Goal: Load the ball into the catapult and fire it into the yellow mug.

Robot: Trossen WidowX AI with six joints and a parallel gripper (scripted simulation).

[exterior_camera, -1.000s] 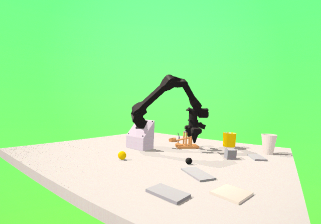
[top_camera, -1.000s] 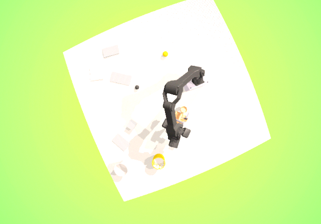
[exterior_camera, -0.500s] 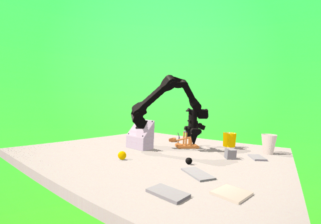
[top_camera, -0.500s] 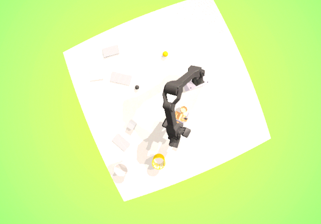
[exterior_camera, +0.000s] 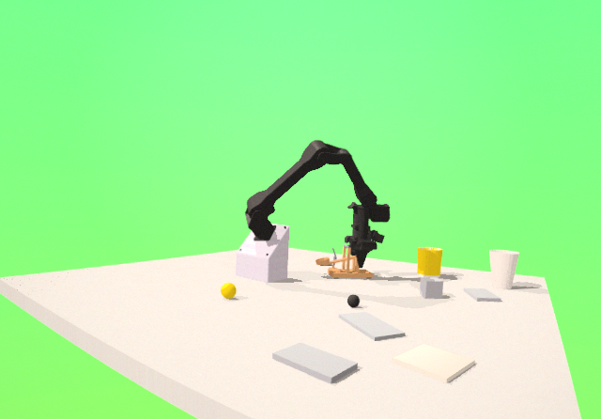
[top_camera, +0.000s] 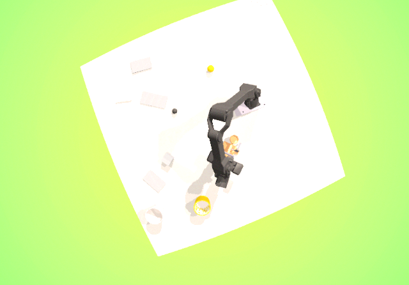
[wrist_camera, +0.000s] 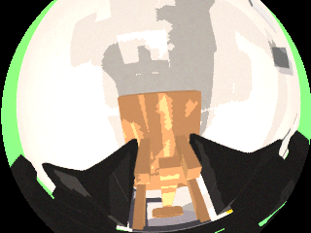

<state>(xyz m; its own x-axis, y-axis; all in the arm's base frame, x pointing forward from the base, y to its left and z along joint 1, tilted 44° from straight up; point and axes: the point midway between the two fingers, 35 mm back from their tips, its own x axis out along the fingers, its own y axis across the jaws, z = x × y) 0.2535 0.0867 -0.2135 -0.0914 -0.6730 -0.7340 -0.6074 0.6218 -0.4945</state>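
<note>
The orange catapult (top_camera: 227,147) (exterior_camera: 350,274) (wrist_camera: 160,112) stands on the table, its arm and cup toward the robot's base. My gripper (exterior_camera: 361,264) (wrist_camera: 164,139) points down and is shut on the catapult's frame, one finger on each side. No ball shows in the catapult's cup (top_camera: 234,139) (exterior_camera: 322,261). The yellow mug (top_camera: 202,199) (exterior_camera: 430,261) stands upright beyond the catapult's front end, off to one side. A yellow ball (top_camera: 210,68) (exterior_camera: 228,290) and a smaller black ball (top_camera: 174,110) (exterior_camera: 353,301) lie apart on the table.
A white cup (top_camera: 153,216) (exterior_camera: 503,269) stands near the table's edge. A grey cube (top_camera: 167,159) (exterior_camera: 431,288) (wrist_camera: 281,57) sits near a grey slab (top_camera: 154,181) (exterior_camera: 481,294). Two larger grey slabs (exterior_camera: 371,325) (exterior_camera: 315,362) and a cream slab (exterior_camera: 433,362) lie flat.
</note>
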